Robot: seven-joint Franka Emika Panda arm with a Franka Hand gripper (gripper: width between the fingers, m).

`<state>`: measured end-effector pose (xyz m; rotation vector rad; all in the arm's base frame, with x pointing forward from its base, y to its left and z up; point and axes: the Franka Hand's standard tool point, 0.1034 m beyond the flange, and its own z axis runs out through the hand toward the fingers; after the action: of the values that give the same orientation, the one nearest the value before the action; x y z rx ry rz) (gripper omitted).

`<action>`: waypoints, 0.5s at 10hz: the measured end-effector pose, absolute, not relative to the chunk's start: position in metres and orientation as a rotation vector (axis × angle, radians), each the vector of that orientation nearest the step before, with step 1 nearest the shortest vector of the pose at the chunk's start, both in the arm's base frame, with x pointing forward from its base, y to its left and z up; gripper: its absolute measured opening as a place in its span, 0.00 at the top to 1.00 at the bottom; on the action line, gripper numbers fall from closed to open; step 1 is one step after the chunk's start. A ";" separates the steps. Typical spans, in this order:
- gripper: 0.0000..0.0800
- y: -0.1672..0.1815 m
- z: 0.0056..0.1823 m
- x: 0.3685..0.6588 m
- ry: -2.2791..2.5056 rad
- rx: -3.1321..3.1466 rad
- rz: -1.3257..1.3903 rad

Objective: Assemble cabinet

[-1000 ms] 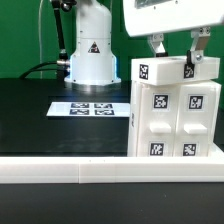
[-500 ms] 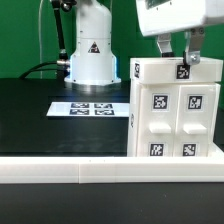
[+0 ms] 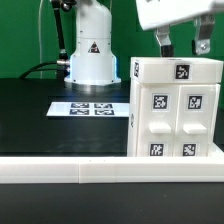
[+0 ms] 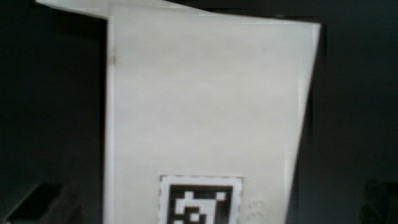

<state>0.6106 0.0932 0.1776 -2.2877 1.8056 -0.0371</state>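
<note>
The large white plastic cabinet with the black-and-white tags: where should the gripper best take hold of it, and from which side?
Probably at the top edge of the large white plastic cabinet, coming straight down from above. It stands upright against the white front rail, so its lower part is hard to reach. The gripper hangs open just above it, its jaws apart; they look wide enough to span the top's narrower width, which the wrist view shows.

Cabinet [image 3: 175, 108]: white plastic, square black-and-white fiducial tags on top and on two-panel front; in wrist view [image 4: 210, 120] white with one black-and-white tag. Marker board [image 3: 88, 108]: white, four black-and-white tags. Table [image 3: 40, 115]: black. Front rail [image 3: 70, 171]: white. Robot base [image 3: 92, 52]: white, black triangle sign. Gripper [image 3: 184, 45]: white body, dark fingers.
</note>
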 end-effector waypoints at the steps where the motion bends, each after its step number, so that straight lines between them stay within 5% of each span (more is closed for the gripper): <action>1: 0.00 0.094 0.180 0.612 1.806 -2.277 -0.038; 5: 0.00 0.099 0.175 0.607 1.623 -2.466 0.043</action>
<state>0.6067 0.0995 0.1755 -2.4662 1.6225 0.0429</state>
